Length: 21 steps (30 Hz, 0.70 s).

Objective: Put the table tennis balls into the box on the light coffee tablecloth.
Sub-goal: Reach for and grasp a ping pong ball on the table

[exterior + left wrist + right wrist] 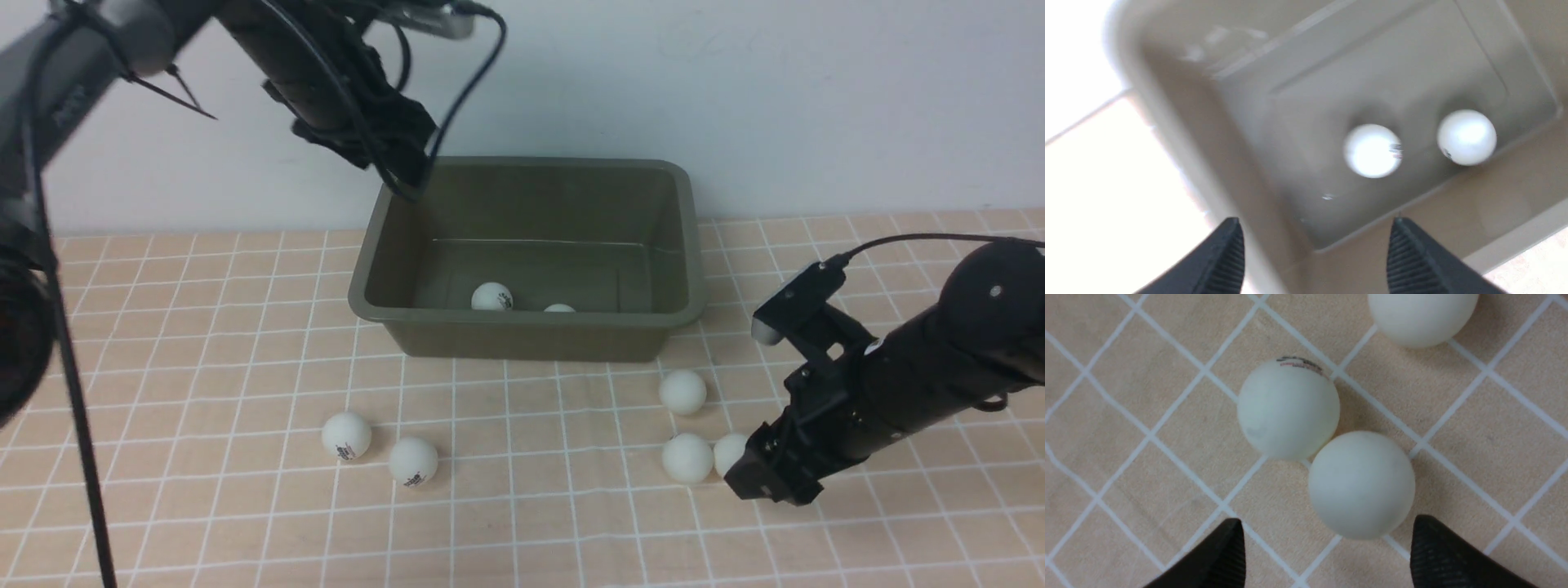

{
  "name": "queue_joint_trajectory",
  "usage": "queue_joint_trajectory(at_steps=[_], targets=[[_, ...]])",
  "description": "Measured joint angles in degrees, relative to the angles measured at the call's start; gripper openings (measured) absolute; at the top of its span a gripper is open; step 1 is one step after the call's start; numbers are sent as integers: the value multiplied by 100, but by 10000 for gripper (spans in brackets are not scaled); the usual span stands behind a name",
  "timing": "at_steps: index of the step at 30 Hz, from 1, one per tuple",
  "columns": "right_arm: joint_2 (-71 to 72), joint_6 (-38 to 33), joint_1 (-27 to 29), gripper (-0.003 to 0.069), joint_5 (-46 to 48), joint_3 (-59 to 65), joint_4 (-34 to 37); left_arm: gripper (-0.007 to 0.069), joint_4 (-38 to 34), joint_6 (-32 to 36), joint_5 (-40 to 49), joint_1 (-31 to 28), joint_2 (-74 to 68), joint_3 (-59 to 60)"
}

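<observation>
The olive-green box (531, 339) stands at the back middle of the light coffee tablecloth (204, 327). Two white balls (492, 296) (559, 308) lie inside it; the left wrist view shows them too (1372, 151) (1466, 137). Two balls (346, 434) (413, 461) lie on the cloth front left of the box. Three balls (682, 391) (687, 457) (729, 452) lie front right. My left gripper (406, 178) (1314, 228) is open and empty above the box's front left corner. My right gripper (767, 482) (1327, 526) is open, low over the cloth, with the nearest ball (1361, 484) just ahead between its fingers.
A white wall runs behind the box. Black cables hang from the left arm (73, 392) at the left edge. In the right wrist view a logo ball (1288, 408) touches the nearest one, and a third ball (1421, 316) lies apart.
</observation>
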<state>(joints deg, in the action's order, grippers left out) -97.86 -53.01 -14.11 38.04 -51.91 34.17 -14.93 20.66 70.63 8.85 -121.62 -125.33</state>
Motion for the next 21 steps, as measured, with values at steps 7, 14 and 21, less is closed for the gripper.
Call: queue_joint_trajectory(at_steps=[7,14,21], targets=[[-75,-70,0,480,-297,0,65,360,-892,78,83,-816,490,0],[-386,-153,0,398,-343,0,101,360,-1057,190,93,-961,648,-6],[-453,-158,0,334,-285,-166,247,360,-1039,197,93,-961,648,-6]])
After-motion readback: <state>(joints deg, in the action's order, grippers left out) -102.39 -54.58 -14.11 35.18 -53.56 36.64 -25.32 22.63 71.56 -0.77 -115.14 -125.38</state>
